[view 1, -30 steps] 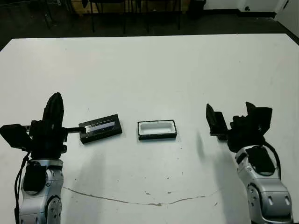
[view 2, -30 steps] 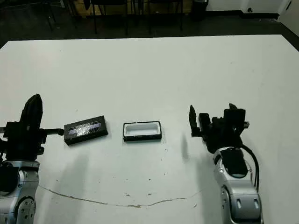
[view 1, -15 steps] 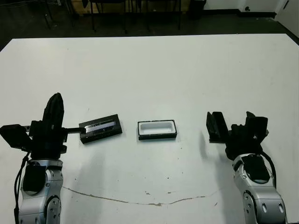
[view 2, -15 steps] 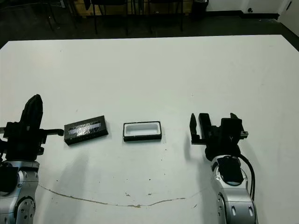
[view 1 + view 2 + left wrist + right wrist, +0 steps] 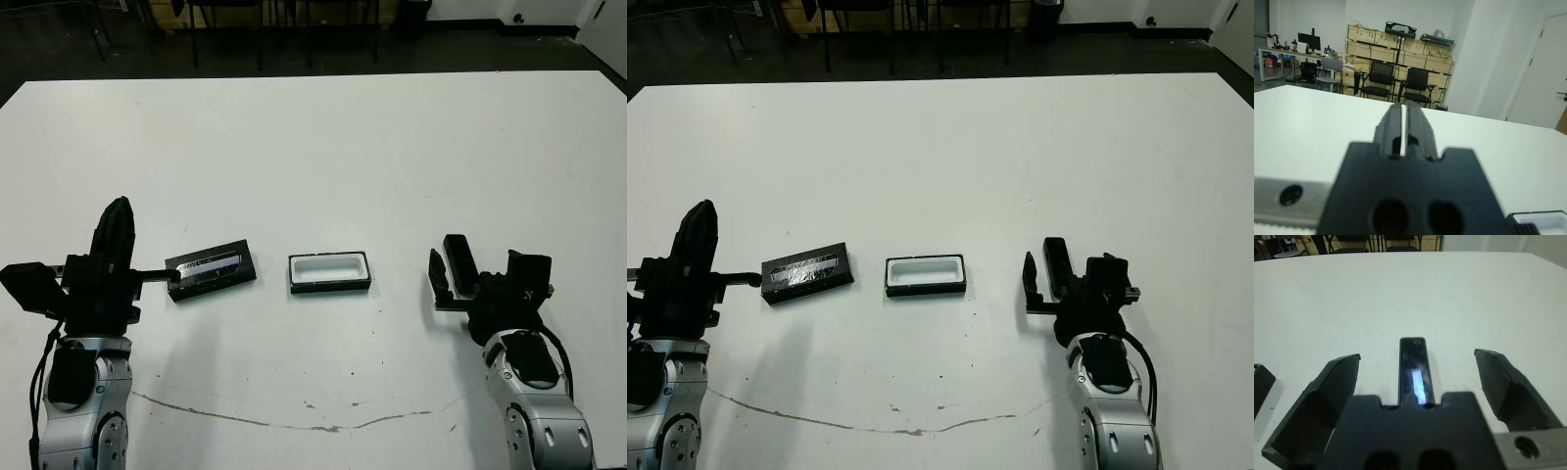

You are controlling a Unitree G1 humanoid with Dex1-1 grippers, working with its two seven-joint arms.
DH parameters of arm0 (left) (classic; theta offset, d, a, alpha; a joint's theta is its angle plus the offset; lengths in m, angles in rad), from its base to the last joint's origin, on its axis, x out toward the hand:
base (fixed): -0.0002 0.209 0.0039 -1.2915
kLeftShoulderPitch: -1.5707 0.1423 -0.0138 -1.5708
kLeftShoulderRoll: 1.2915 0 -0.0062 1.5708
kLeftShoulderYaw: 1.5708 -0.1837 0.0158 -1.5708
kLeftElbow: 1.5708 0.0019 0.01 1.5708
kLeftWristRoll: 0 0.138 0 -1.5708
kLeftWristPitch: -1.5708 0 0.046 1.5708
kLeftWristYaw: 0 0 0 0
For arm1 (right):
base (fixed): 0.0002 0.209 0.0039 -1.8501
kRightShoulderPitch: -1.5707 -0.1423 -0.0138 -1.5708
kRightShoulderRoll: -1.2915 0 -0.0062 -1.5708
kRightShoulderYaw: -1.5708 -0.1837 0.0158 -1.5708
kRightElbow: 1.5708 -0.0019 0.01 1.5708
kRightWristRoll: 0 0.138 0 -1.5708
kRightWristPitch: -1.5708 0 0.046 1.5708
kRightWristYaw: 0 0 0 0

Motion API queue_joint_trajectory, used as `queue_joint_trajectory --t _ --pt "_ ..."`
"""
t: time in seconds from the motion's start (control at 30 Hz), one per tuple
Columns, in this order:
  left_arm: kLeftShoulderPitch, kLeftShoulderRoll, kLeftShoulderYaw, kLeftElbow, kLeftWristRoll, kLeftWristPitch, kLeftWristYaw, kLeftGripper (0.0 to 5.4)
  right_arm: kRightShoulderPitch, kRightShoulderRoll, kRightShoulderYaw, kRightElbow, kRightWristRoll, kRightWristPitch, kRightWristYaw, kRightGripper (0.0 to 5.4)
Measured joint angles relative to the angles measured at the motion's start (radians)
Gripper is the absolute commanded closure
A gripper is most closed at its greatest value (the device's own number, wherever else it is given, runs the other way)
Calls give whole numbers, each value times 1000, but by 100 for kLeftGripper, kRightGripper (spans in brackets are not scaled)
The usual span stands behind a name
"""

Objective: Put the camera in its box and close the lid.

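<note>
Beginning with the head views, the box point(image 5: 330, 272) is noted on the white tabletop point(image 5: 323, 147), open and white-lined, nothing inside it. The lid point(image 5: 211, 270) lies flat just to the right of the left gripper point(image 5: 118, 217), with the box on its further side. The right gripper point(image 5: 485, 269) is held low over the tabletop, well apart from the box, and its fingers are seen spread. The camera can be made out in these two views; it is seen as a black bar between the right gripper's fingers.

In the left wrist view, the left gripper's fingers point(image 5: 1415, 125) are seen pressed together with only a thin seam between them, and nothing is held. A corner of the box point(image 5: 1537, 218) is visible at the picture's edge.

In the right wrist view, the camera point(image 5: 1416, 372) is seen lying flat on the tabletop between the two spread fingers point(image 5: 1332, 387), its length running away from the gripper body, its pale bluish patch uppermost. Neither finger is touching it.

The step in hand is judged to be the pick-up of the camera. For the next move, a short descent is called for, then a closing of the fingers across the camera's narrow sides, kept square so that it is not tipped or pushed along the tabletop.
</note>
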Motion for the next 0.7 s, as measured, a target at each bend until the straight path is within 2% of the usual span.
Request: queue_joint_trajectory --t 0.37,0.6,0.7 --pt "4 -1 -1 1 -4 0 0 540 6 0 13 24 -8 0 1 2" --pt "4 -1 -1 4 -5 0 0 540 19 -4 20 61 -21 -67 7 2" --pt "4 0 -1 6 -8 0 -1 540 19 -4 24 64 -33 -75 7 2"
